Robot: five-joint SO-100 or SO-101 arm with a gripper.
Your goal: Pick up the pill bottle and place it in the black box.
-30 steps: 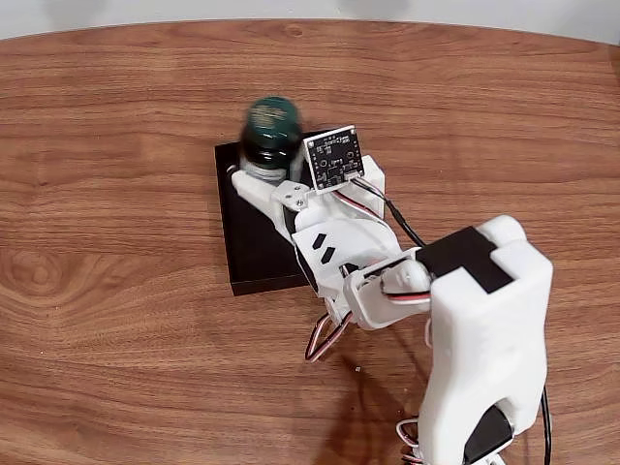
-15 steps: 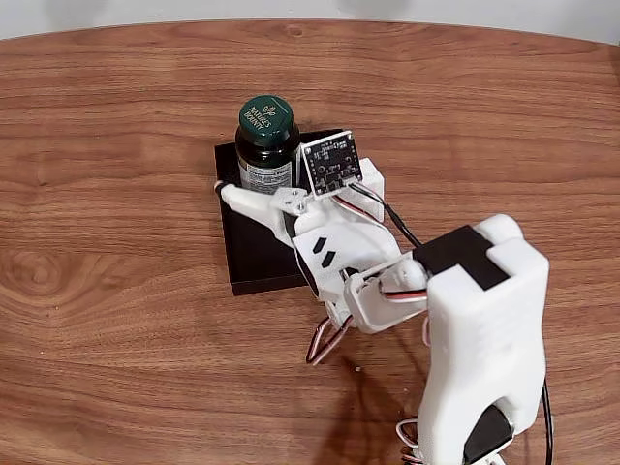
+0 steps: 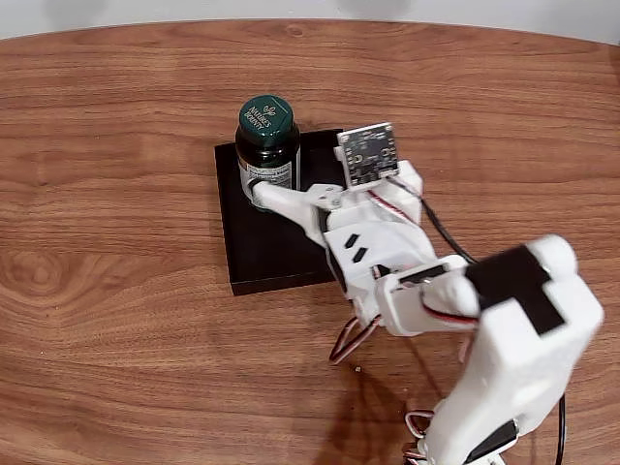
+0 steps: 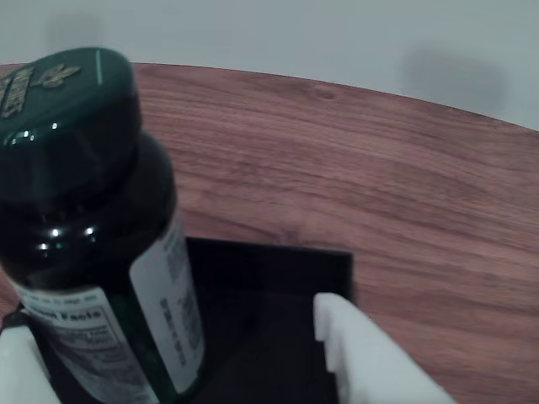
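The dark green pill bottle (image 3: 266, 140) stands upright in the far left corner of the black box (image 3: 262, 254) in the fixed view. My gripper (image 3: 295, 181) is open just right of it; one white finger (image 3: 281, 200) reaches along the bottle's base, the other is hidden under the wrist camera board. Up close in the wrist view, the pill bottle (image 4: 93, 219) with its white label sits at the left on the black box (image 4: 278, 282). The right finger (image 4: 362, 358) stands well apart from it. A sliver of the left finger (image 4: 18, 364) lies beside the bottle's base.
The brown wooden table (image 3: 116, 320) surrounds the box with free room on all sides. My white arm (image 3: 504, 358) and its loose wires (image 3: 354, 339) occupy the lower right. A pale wall runs behind the table's far edge (image 4: 337, 42).
The bottle went from blurred and carried to standing still in the box. My gripper has opened and the arm has swung to the right, away from the bottle.
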